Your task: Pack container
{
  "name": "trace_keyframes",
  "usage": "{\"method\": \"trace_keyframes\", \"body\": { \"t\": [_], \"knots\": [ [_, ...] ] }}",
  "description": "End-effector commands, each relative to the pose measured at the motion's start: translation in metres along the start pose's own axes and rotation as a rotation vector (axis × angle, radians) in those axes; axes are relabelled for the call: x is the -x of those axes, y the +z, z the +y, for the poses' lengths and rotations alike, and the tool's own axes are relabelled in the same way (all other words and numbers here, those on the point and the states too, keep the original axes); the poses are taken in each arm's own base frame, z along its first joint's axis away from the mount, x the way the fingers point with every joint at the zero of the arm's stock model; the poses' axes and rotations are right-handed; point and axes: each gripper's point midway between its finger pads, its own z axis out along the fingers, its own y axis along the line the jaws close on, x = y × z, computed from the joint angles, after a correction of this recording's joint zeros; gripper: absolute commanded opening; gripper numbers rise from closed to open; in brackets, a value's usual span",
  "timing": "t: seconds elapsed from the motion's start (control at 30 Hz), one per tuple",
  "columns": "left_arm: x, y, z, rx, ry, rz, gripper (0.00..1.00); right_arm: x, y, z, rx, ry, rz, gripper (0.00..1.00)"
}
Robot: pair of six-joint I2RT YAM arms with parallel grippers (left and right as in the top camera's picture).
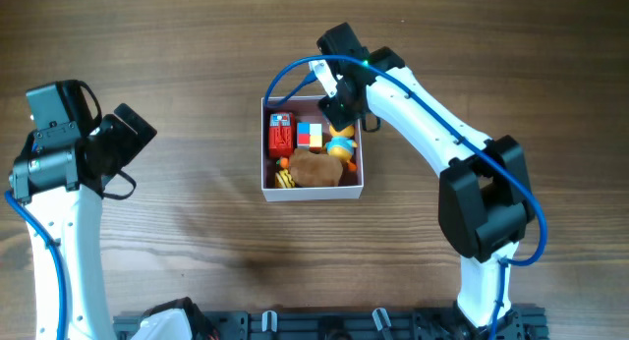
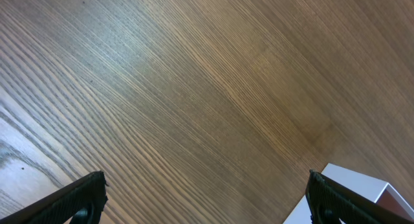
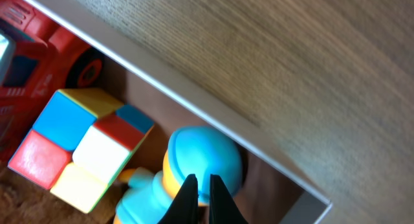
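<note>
The container (image 1: 313, 194) is sitting mid-counter, holding toys (image 1: 310, 136). The right gripper (image 3: 199, 185), clenched on nothing visible, is hovering over the blue toy (image 3: 204, 153); pressing lower is risking shoving the container. The left gripper (image 2: 206, 185) is hanging released.

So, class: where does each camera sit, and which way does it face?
Overhead: above the table, looking straight down; both arms, container central.
Left wrist: on the left gripper, facing bare wood; spread fingertips show.
Right wrist: on right gripper, looking into container; fingertips nearly together.
Shared: overhead and right wrist both show the colour cube.
</note>
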Motion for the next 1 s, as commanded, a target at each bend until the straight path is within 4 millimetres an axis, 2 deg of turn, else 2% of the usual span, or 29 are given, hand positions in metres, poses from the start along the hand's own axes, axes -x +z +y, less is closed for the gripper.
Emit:
{"method": "trace_keyframes", "body": {
  "t": [0.0,0.1,0.17,0.2,0.23,0.33,0.4,0.5,0.6,0.63,0.77,0.83,0.9,0.97],
  "knots": [
    [0.003,-0.008,-0.013,-0.04,0.071,-0.025,1.0,0.014,-0.052,-0.001,-0.01,0.066,-0.112,0.04],
    [-0.008,-0.011,-0.047,-0.109,0.232,-0.041,1.0,0.024,-0.115,-0.019,-0.033,0.143,-0.262,0.11],
    [-0.017,-0.014,-0.071,-0.161,0.351,-0.058,1.0,0.021,-0.149,-0.044,-0.055,0.239,-0.336,0.31],
    [-0.022,-0.016,-0.081,-0.181,0.396,-0.062,1.0,0.017,-0.162,-0.057,-0.066,0.292,-0.361,0.45],
    [-0.027,-0.018,-0.091,-0.205,0.445,-0.067,1.0,0.01,-0.177,-0.075,-0.081,0.369,-0.389,0.97],
    [-0.039,-0.021,-0.109,-0.246,0.509,-0.07,1.0,-0.01,-0.209,-0.129,-0.166,0.478,-0.455,1.0],
    [-0.036,-0.023,-0.114,-0.262,0.509,-0.09,1.0,-0.015,-0.224,-0.165,-0.253,0.535,-0.514,1.0],
    [-0.028,-0.023,-0.123,-0.286,0.504,-0.127,1.0,-0.037,-0.224,-0.187,-0.296,0.503,-0.463,1.0],
    [-0.035,-0.021,-0.116,-0.262,0.54,-0.096,1.0,-0.063,-0.22,-0.186,-0.253,0.55,-0.39,1.0],
    [-0.041,-0.021,-0.109,-0.243,0.545,-0.066,1.0,-0.078,-0.225,-0.186,-0.246,0.589,-0.369,1.0],
    [-0.051,-0.029,-0.096,-0.23,0.539,-0.041,1.0,-0.104,-0.249,-0.18,-0.287,0.635,-0.431,1.0],
    [-0.056,-0.038,-0.092,-0.266,0.534,-0.062,1.0,-0.119,-0.262,-0.166,-0.305,0.631,-0.494,1.0],
    [-0.063,-0.051,-0.084,-0.306,0.523,-0.103,1.0,-0.139,-0.267,-0.15,-0.319,0.625,-0.54,1.0],
    [-0.076,-0.066,-0.066,-0.361,0.51,-0.192,1.0,-0.17,-0.264,-0.127,-0.329,0.642,-0.601,1.0]
  ]
}}
